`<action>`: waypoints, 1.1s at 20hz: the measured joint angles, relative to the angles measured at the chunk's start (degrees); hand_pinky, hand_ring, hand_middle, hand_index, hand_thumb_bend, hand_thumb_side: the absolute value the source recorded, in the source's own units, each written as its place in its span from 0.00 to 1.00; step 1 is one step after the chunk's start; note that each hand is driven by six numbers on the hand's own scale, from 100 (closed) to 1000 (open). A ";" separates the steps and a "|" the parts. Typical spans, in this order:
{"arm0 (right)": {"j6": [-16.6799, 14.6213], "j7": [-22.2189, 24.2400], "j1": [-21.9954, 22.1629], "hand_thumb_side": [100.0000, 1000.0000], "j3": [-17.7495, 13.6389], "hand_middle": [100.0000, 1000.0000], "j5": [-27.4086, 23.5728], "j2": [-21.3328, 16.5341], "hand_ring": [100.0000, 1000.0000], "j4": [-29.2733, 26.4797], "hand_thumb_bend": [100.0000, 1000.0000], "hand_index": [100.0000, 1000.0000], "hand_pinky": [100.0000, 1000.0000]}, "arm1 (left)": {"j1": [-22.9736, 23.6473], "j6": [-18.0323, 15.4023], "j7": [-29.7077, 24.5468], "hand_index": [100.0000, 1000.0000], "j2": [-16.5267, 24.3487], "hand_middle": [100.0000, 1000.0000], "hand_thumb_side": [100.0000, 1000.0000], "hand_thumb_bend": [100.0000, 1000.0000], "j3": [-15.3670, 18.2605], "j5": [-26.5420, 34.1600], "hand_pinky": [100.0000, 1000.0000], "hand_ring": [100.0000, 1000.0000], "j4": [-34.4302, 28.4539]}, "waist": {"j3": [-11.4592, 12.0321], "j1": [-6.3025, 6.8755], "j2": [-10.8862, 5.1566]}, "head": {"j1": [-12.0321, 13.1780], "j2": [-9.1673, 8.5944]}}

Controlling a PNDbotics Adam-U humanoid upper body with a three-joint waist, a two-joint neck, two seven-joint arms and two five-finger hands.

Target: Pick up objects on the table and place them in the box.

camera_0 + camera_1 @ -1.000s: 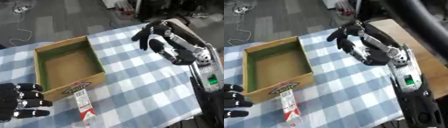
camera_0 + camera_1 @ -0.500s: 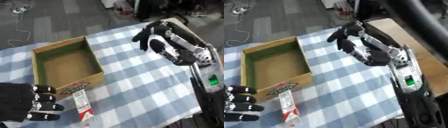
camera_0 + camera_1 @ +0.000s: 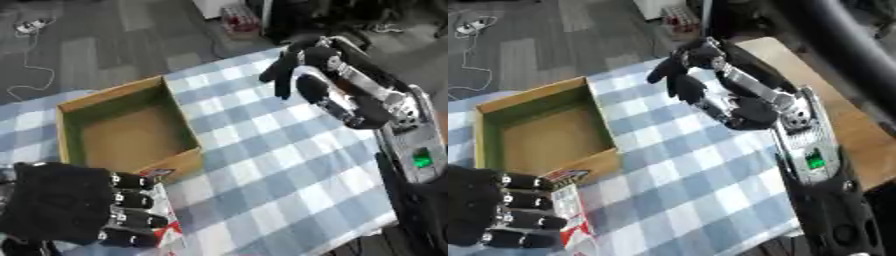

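Note:
An open cardboard box (image 3: 179,161) with a green-lined inside stands empty on the blue-and-white checked table (image 3: 262,170). Just in front of its near corner lies a flat red-and-white packet (image 3: 573,218). My left hand (image 3: 70,210) hovers over the packet's left side and hides much of it. Its fingers (image 3: 131,200) point right, relaxed, and I cannot see them closed round anything. My right hand (image 3: 702,75) hangs in the air over the table's far right, fingers half curled and holding nothing.
The table's right edge runs under my right forearm (image 3: 798,135), with a wooden surface (image 3: 859,130) beside it. Grey floor with cables (image 3: 35,25) lies beyond the far edge. Bare checked cloth stretches to the right of the box.
My left hand has moved right from the lower left corner, over the packet. My right hand has stayed where it was, raised.

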 measured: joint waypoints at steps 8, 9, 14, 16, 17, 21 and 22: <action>0.49 0.49 -1.16 1.00 0.35 0.40 -0.95 0.96 0.35 0.00 0.00 0.72 0.39 | -0.10 5.09 -5.41 0.85 -1.11 0.80 0.79 0.33 -0.07 6.13 0.72 0.72 0.02 | -1.11 0.30 0.14 | 0.48 -0.21; 0.59 0.59 -1.26 1.00 0.37 0.40 -1.10 1.02 0.35 0.00 0.00 0.72 0.39 | -0.15 5.67 -5.99 0.85 -1.36 0.80 0.79 0.33 0.03 6.78 0.73 0.72 0.08 | -1.25 0.30 0.17 | 0.56 -0.22; 0.94 0.94 -1.88 1.00 0.72 0.41 -1.95 1.73 0.35 0.00 0.00 0.71 0.39 | -0.11 8.05 -8.38 0.86 -2.56 0.82 0.78 0.34 0.48 8.67 0.75 0.74 2.59 | -2.24 0.38 0.47 | 1.17 -0.27; 1.06 1.06 -2.36 1.00 0.76 0.41 -2.22 2.08 0.35 0.00 0.00 0.71 0.39 | 0.01 8.60 -8.93 0.87 -3.15 0.83 0.77 0.34 0.60 8.79 0.76 0.75 4.08 | -2.50 0.51 0.53 | 1.30 -0.27; 1.09 1.09 -2.63 1.00 0.78 0.41 -2.27 2.25 0.35 0.00 0.00 0.71 0.39 | 0.01 8.81 -9.14 0.87 -3.43 0.84 0.76 0.34 0.61 8.74 0.76 0.76 4.80 | -2.72 0.58 0.53 | 1.44 -0.27; 1.10 1.10 -3.10 1.00 1.06 0.41 -2.38 2.48 0.35 0.00 0.00 0.71 0.39 | 0.08 9.01 -9.34 0.91 -4.02 0.87 0.72 0.31 0.45 7.08 0.78 0.78 7.41 | -3.05 0.69 0.60 | 1.47 -0.27; 1.10 1.10 -3.21 1.00 1.06 0.41 -2.45 2.49 0.35 0.00 0.00 0.71 0.39 | 0.10 8.91 -9.25 0.92 -4.17 0.87 0.71 0.31 0.37 6.30 0.77 0.78 7.95 | -3.08 0.69 0.61 | 1.48 -0.27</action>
